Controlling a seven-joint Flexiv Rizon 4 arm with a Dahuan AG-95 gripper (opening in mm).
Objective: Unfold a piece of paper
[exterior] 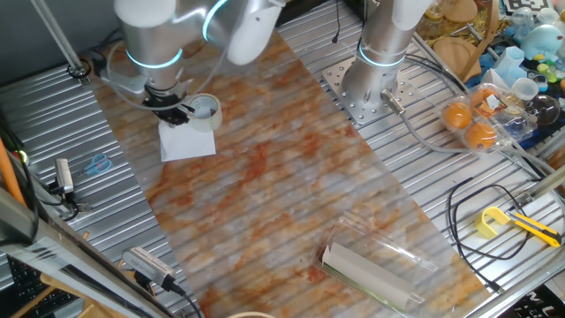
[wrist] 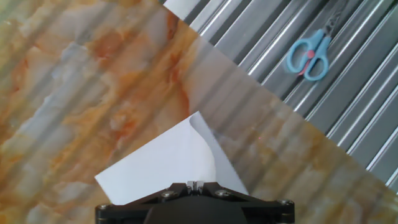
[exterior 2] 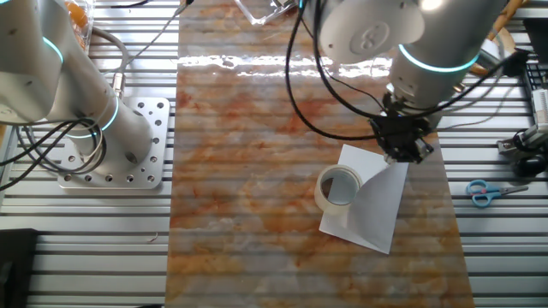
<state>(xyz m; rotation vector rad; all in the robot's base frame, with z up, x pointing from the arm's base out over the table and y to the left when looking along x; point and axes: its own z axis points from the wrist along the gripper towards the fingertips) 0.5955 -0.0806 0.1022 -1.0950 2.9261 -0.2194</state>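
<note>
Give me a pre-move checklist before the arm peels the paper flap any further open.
1. Gripper shut on the flap of the piece of paper: ok; in the hand view the sheet runs into the closed jaws.
2. Flap lifted off the lower layer: ok.
3. Paper fully unfolded: not ok.
4. Tape roll clear of the paper: not ok; it looks to rest on the sheet's edge.
5. Scissors out of the way: ok, off on the metal slats.
6. Grip depth: cannot tell.

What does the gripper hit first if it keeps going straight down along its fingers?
Most likely the paper: the gripper points down at its lifted flap, with the mat right beneath. The fingertips are visible, already pinching the flap.
</note>
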